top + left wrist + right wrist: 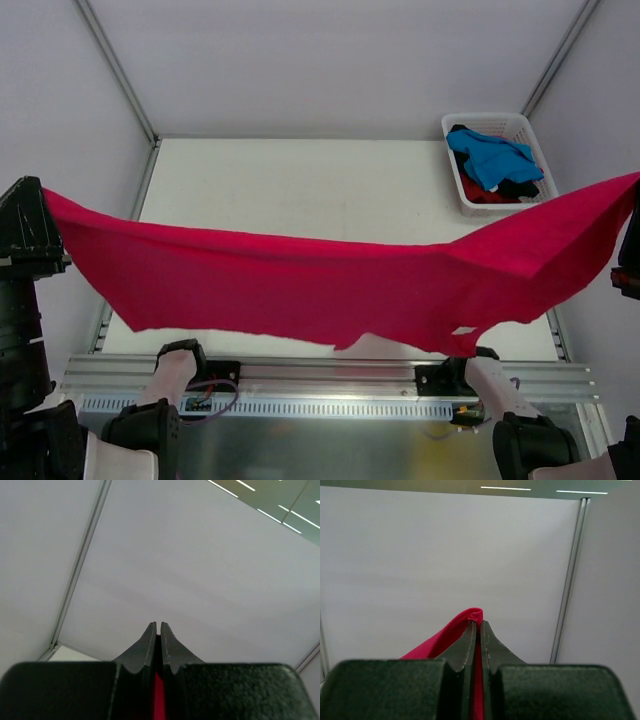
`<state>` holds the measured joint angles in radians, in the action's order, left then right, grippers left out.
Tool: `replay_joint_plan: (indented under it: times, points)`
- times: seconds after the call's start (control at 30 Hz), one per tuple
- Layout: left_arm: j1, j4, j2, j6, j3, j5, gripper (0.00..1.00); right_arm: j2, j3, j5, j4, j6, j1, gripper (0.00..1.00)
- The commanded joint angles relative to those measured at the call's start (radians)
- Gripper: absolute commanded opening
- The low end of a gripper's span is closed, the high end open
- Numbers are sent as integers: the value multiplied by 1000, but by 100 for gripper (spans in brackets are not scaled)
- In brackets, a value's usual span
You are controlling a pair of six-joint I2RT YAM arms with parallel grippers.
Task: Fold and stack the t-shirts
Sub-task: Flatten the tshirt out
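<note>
A crimson-red t-shirt (320,280) hangs stretched wide in the air above the table, sagging in the middle. My left gripper (47,197) is shut on its left end at the far left of the top view. My right gripper (634,182) is shut on its right end at the far right edge. In the left wrist view, a strip of the red t-shirt (159,700) shows between the closed fingers of the left gripper (158,625). In the right wrist view, a fold of the red t-shirt (445,637) pokes out over the tips of the right gripper (478,624).
A white slatted basket (500,124) stands at the table's back right corner, holding a blue t-shirt (490,158), a dark one (520,187) and a red one (480,192). The white table (300,190) lies below the cloth, and grey walls enclose it.
</note>
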<state>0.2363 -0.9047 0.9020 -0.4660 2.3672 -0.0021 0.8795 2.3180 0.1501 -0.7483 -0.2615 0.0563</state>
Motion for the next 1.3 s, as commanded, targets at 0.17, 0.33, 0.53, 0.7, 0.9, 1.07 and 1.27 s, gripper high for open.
replay_joint_plan:
  times: [0.17, 0.33, 0.53, 0.7, 0.9, 1.07, 1.27]
  points:
    - [0, -56, 303, -80, -153, -47, 0, 291, -152, 35, -11, 74, 37, 0]
    - [-3, 168, 331, -86, -488, -70, 0, 444, -383, 45, 114, 53, -10, 0]
    - [-46, 441, 420, -97, -824, -166, 0, 743, -408, 2, 216, -1, -104, 0]
    - [-63, 664, 573, -115, -1014, -234, 0, 1055, -370, 35, 331, 24, -116, 0]
    - [-61, 751, 883, -60, -860, -260, 0, 1377, -123, 55, 337, 19, -127, 0]
    - [-68, 759, 1066, -26, -671, -220, 0, 1490, -3, 26, 408, 36, -128, 0]
    - [-77, 771, 1049, 24, -569, -220, 0, 1373, 37, 0, 417, 33, -138, 0]
